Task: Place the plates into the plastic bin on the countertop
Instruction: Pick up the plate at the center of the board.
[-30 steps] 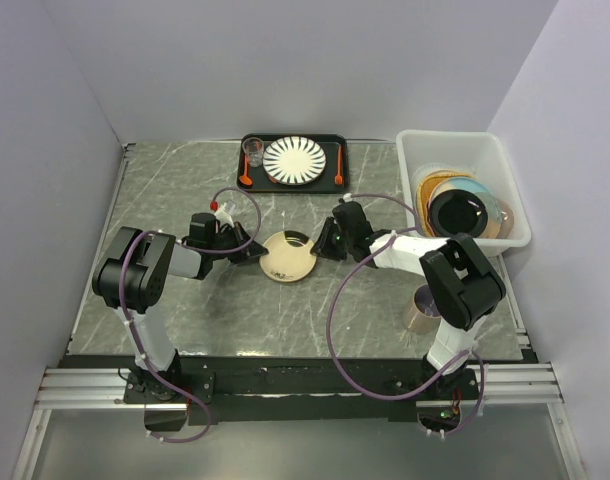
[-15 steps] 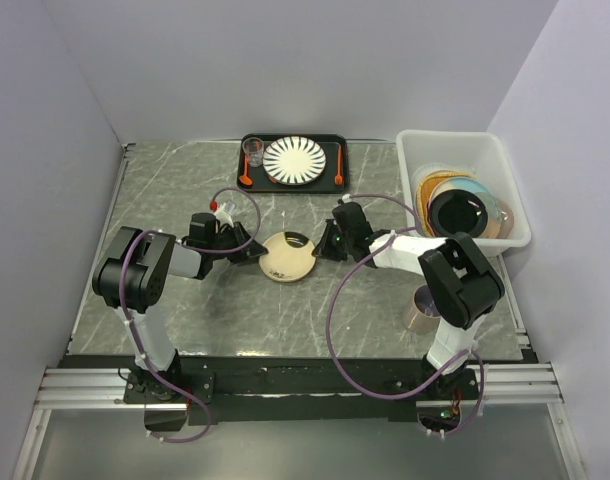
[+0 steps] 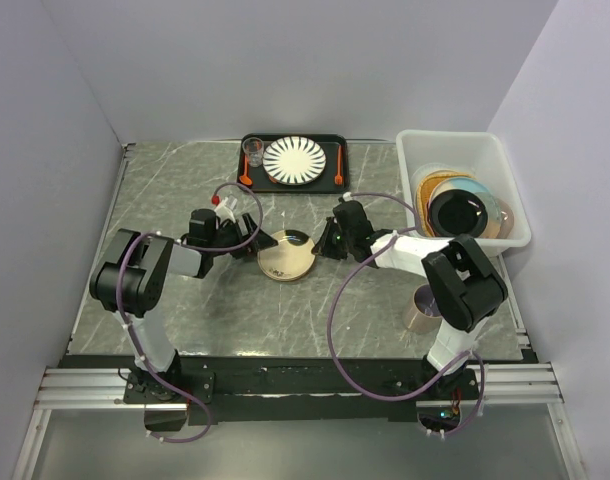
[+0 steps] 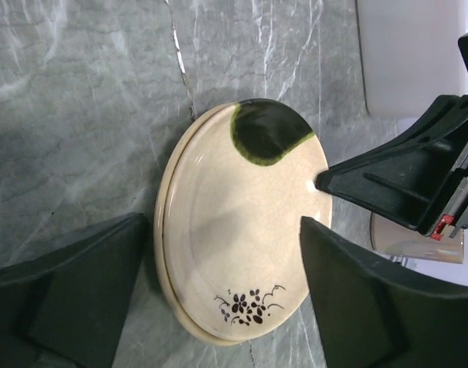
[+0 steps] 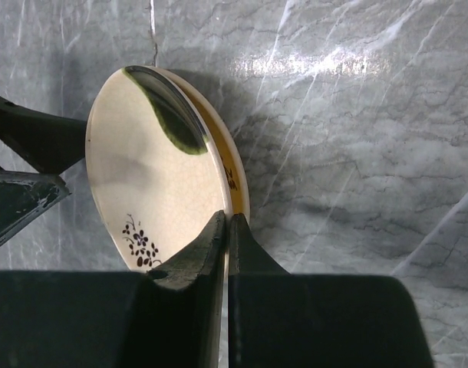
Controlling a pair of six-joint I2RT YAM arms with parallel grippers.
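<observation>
From above: found the cream plate (image 3: 285, 257) tipped up at the middle of the counter (image 3: 185, 190), not lying flat as a second before. Saw the left gripper (image 3: 247, 243) opened at its left rim, and the right gripper (image 3: 320, 245) at its right rim much as before. Noted the plastic bin (image 3: 455, 138) well apart at the far right with stacked plates (image 3: 465, 210) inside, bare counter in between, and the black tray (image 3: 320, 180) along the far edge.

From the left wrist: found the left gripper (image 4: 225, 261) with jaws wide apart, straddling the cream plate (image 4: 234, 230) without clear contact. Saw the right gripper (image 4: 322, 182) pinching the opposite rim.

From the right wrist: found the right gripper (image 5: 226, 222) with jaws clamped on the near rim of the cream plate (image 5: 153, 176), steeply tilted over the counter (image 5: 357, 153). Saw open counter to the right.
</observation>
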